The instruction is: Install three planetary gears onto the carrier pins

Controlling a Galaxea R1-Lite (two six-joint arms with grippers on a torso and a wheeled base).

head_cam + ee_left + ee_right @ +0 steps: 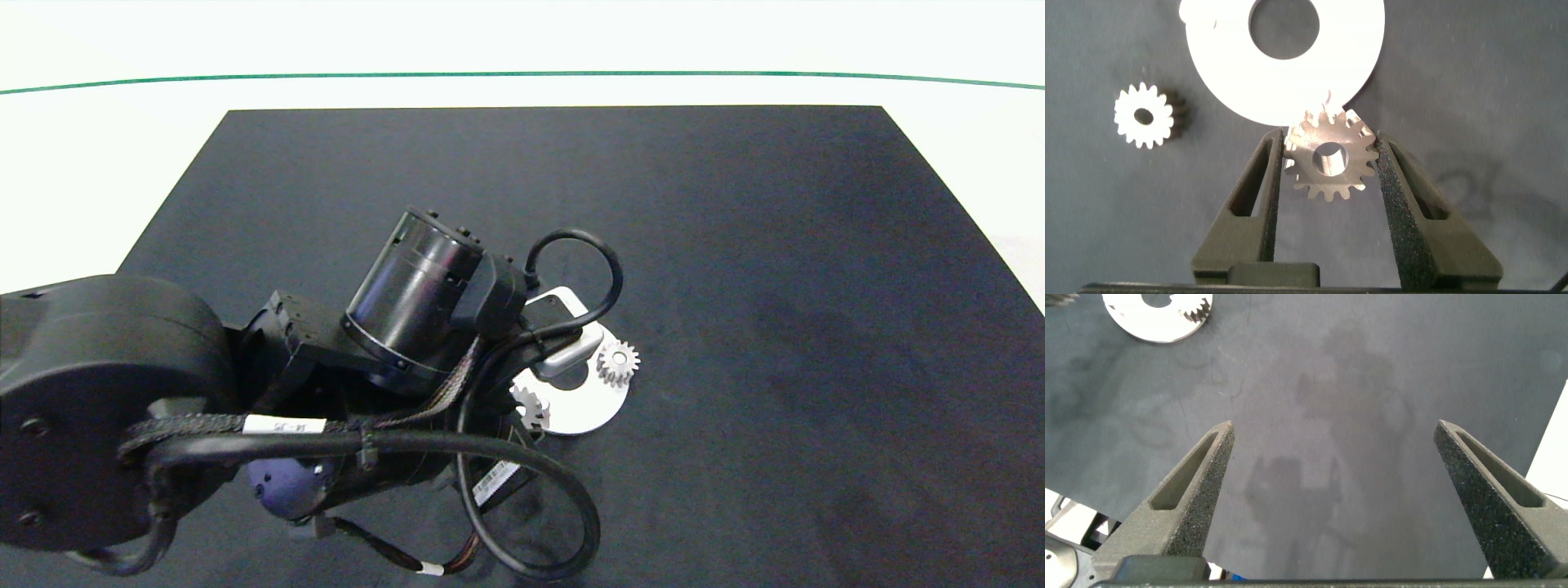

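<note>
On the dark mat [735, 245], the left gripper [1327, 163] clamps 1 planetary gear [1328, 157] at the white disc [1233, 73] rim, unseated; another gear [1144, 115] lies beside the disc, and the right gripper [1335, 469] gapes wide, idle.

- Bright, even light falls from above; the pale floor beyond the dark mat [735, 245] is washed out.
- The white disc [1290, 90] glares, its surface detail lost.
- Soft shadows mottle the mat in the right wrist view.
- The green line [522, 75] bows at the edges.

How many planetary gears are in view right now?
3. One planetary gear is clamped in the left claw at the white disc's rim; another gear lies close beside the disc. A third sits on the white disc. The right claw is empty.
</note>
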